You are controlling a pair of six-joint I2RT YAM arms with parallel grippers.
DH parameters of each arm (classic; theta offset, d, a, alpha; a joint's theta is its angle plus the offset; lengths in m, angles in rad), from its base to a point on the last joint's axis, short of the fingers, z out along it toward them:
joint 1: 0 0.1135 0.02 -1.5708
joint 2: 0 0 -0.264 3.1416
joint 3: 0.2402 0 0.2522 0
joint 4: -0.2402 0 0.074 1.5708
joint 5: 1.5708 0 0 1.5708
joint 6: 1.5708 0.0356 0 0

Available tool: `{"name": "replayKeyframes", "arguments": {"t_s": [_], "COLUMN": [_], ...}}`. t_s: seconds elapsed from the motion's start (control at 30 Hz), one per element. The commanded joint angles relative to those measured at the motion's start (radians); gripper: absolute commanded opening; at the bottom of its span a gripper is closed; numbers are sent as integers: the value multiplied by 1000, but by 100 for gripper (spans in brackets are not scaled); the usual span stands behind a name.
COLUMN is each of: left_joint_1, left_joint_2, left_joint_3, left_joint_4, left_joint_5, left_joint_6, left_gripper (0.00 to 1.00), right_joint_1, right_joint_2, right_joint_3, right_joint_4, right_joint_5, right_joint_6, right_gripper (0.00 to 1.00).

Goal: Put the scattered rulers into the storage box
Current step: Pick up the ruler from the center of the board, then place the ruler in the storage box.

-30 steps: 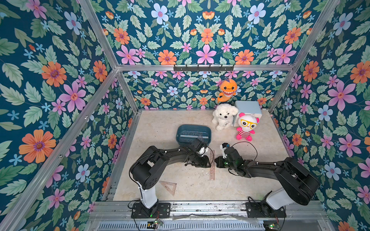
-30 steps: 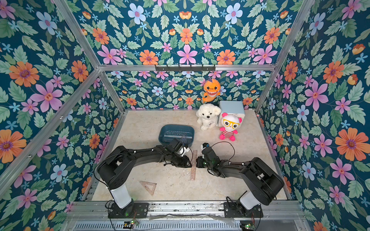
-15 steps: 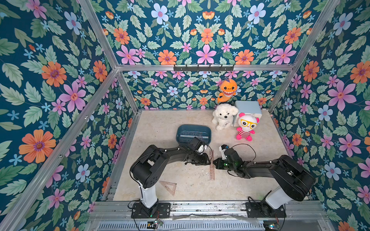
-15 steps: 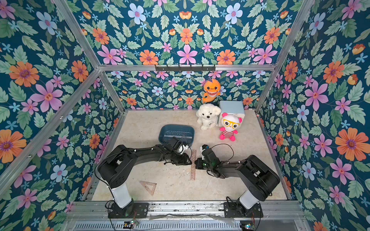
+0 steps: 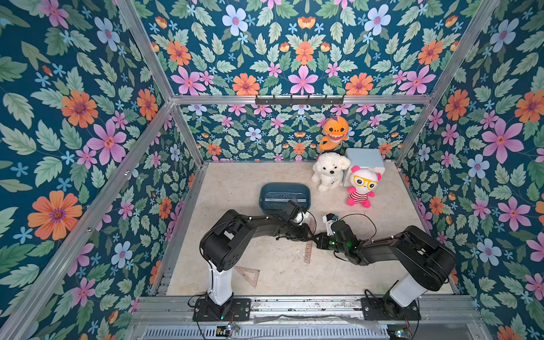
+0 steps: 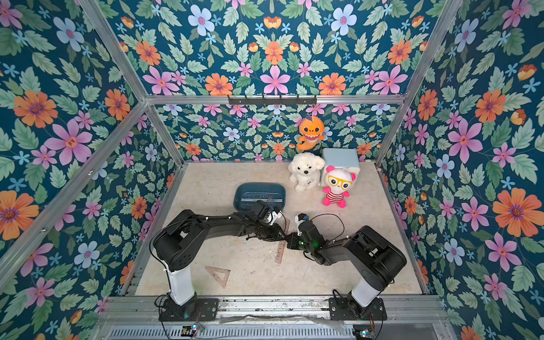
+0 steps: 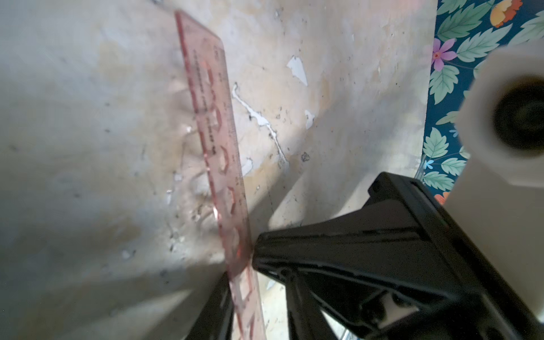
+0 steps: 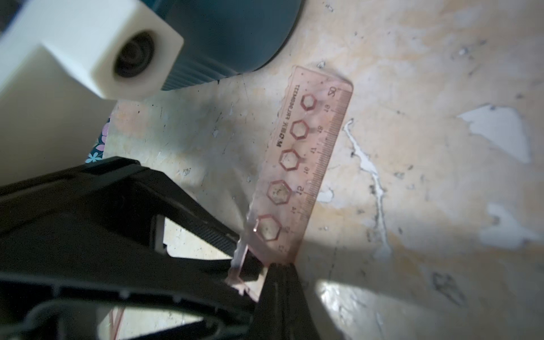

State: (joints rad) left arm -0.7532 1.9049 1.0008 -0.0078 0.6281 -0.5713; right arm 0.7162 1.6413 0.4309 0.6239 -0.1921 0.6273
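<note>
1. The left fingers (image 8: 210, 234) straddle a long, thin, translucent pinkish plastic stencil ruler (image 8: 306, 164) near mid-length. They stand part-way closed, and whether they pinch it yet cannot be told.
2. The right fingers (image 7: 270, 250) are also open around the ruler, straddling it near the same spot.
3. The ruler's long axis runs from the front rail toward the back wall, crosswise to both sets of fingers. In the wrist views it looks tipped up on one long edge rather than flat on the worn beige counter (image 5: 235, 176).
4. Its far end lies near a corner of the shallow dark teal plastic storage box (image 5: 263, 197). The box sits on the left arm's side, so that arm seems better placed for the carry.
5. A translucent triangular set square (image 5: 250, 273) lies well apart, near the left arm's base.
6. In both top views the wrists cover the ruler's middle, so contact is unreadable there. Pale pieces inside the box are too small to identify.
</note>
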Motion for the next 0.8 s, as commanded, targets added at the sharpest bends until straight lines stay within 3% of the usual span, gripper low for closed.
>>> {"name": "replayKeyframes", "arguments": {"t_s": [0.0,0.13,0.3,0.6,0.77], "left_joint_1": [-6,-5,9,75,77], "left_joint_2": [12,-47,-197,-319,-321], "left_joint_3": [-11,29,130,123,80], "left_joint_4": [-114,-181,-243,-116,61], "left_joint_5": [-80,-109,-248,-660,-885], "left_joint_6": [-19,-11,-80,-529,-724], "left_gripper": [21,0,0,0,0], "right_joint_1": [3,-2,-31,-48,-67], "right_joint_2": [5,-110,-338,-462,-491], "right_joint_3": [-10,2,24,74,75], "right_joint_4": [-103,-231,-414,-494,-477], "right_joint_5": [-14,17,61,49,9], "right_joint_6": [-4,-43,-99,-139,-143], "right_gripper": [0,0,2,2,2]}}
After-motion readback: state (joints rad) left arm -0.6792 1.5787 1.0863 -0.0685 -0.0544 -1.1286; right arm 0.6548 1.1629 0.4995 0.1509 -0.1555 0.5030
